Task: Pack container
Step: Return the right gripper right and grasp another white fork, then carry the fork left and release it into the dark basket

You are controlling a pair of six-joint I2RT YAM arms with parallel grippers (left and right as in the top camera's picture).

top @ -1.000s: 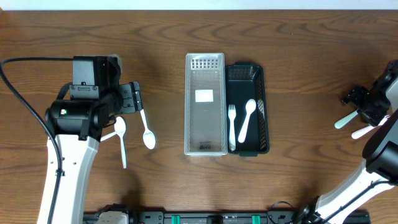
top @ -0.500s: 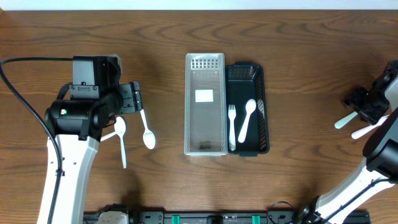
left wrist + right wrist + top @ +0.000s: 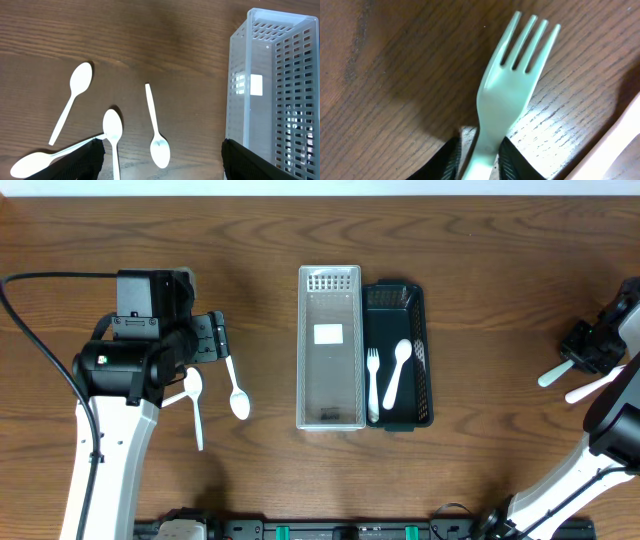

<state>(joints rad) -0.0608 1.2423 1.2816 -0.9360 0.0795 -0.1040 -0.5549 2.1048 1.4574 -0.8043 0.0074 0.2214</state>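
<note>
A clear basket (image 3: 302, 350) and a black basket (image 3: 428, 360) stand side by side mid-table. The black one holds a white fork (image 3: 373, 380) and a white spoon (image 3: 396, 375). At the far right, my right gripper (image 3: 585, 348) (image 3: 477, 157) is closing on the neck of a pale green fork (image 3: 550, 376) (image 3: 512, 85) lying on the wood, tines pointing away. My left gripper (image 3: 213, 338) (image 3: 164, 172) hangs open over loose white spoons: one (image 3: 156, 135) between its fingers, another (image 3: 113, 135) beside the left finger.
More white spoons (image 3: 75, 100) lie left of the left gripper, and the clear basket's wall (image 3: 250, 90) stands close to its right finger. A white utensil handle (image 3: 590, 388) (image 3: 615, 140) lies next to the green fork near the table's right edge.
The right gripper's jaws have moved closer together around the green fork's neck. The left arm and the spoons have not moved.
</note>
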